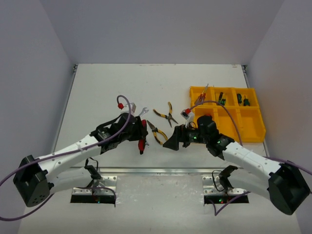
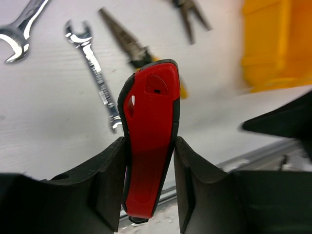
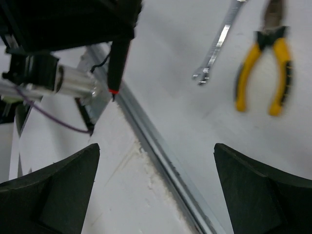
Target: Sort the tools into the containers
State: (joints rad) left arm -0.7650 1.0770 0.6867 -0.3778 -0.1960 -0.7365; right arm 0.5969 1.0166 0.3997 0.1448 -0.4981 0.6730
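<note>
Left gripper [image 2: 149,151] pinched the red-and-black plastic utility knife [image 2: 151,112] between its pads, near the white table's [image 1: 122,87] front edge. Right gripper [image 3: 156,156] gaped wide, empty, close beside. The bright yellow plastic organiser tray [image 1: 251,126] sat farther right.

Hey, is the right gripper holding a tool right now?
No, the right gripper stands wide open in its wrist view, with nothing between its jaws.
</note>
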